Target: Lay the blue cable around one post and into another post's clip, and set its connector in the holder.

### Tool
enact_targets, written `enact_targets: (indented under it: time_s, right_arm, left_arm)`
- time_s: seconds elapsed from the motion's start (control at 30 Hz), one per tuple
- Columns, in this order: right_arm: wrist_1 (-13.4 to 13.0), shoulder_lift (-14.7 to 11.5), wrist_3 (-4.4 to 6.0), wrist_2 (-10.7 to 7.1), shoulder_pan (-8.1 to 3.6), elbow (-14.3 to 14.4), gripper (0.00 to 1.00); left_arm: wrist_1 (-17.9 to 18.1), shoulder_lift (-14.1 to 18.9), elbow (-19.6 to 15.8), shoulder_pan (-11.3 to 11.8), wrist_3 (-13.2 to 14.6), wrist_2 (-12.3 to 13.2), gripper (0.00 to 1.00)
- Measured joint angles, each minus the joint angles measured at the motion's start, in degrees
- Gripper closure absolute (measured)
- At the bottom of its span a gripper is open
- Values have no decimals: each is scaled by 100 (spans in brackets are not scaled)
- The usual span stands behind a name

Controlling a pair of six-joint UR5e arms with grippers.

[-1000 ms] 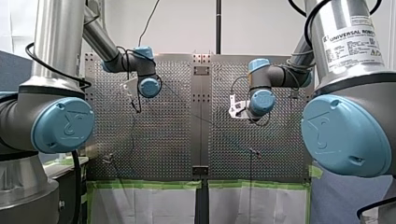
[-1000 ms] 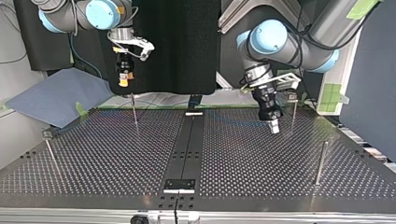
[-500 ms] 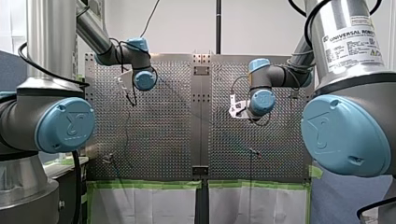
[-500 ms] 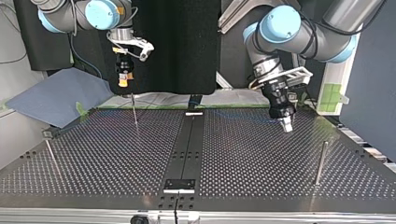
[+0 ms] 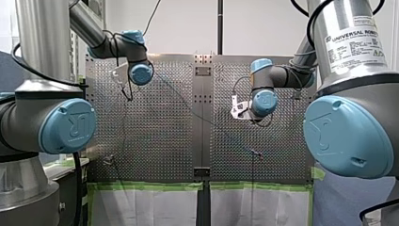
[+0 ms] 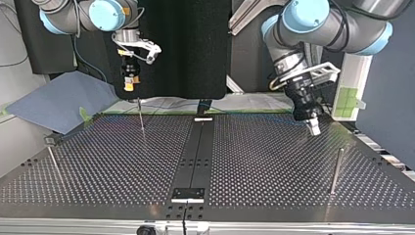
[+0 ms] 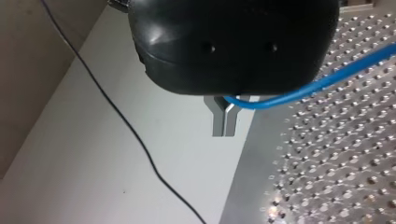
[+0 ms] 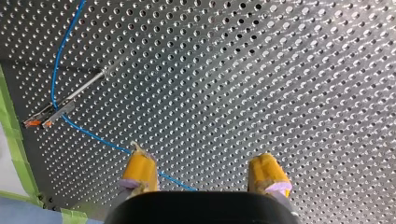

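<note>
At the front view's left, my left gripper (image 7: 224, 132) hangs by the edge of the bench (image 6: 274, 171). Its metal fingers are pressed together, and the cable (image 7: 299, 92) runs into the notch where they meet, so I judge it pinched there rather than merely resting. I see no free end past the fingers, and I cannot make out the connector in any view.

From that pinch the cable leaves toward the bench's middle. In the front view it shows as a thin line slanting from my left gripper down and rightward, across the middle, to a post (image 5: 254, 153) on the right half. That slant is its long axis, and it looks drawn fairly straight.

Further right, my right gripper (image 8: 203, 173) hovers above the bench with its yellow pads (image 8: 140, 170) spread wide and nothing between them. Below it the cable comes along the bench, crosses the post near its orange-tipped clip (image 8: 35, 122), bends there, and passes under one pad. I cannot tell whether it sits inside the clip or only leans on the post.

So the cable points from my left gripper toward that right-hand post, and my left arm is the one holding it. I judge the coming move to be my left arm's: carrying the held part so the line wraps a post on its own side. The risk is dragging the cable off the right-hand post.
</note>
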Motion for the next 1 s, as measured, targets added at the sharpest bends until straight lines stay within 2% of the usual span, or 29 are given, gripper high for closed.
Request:
enact_targets:
  time_s: [0.27,0.63,0.8,1.0]
  right_arm:
    - [0,-5,1,0,1,0,0]
    - [1,-6,2,0,0,0,0]
    - [1,-6,2,0,-1,0,0]
    - [-5,-7,2,0,-1,0,0]
  left_arm:
    - [-37,241,-174,133,0,-60,100]
    - [-131,267,-232,324,-56,-93,100]
    - [-75,229,-234,385,-56,44,100]
    - [190,-8,-234,455,-86,373,100]
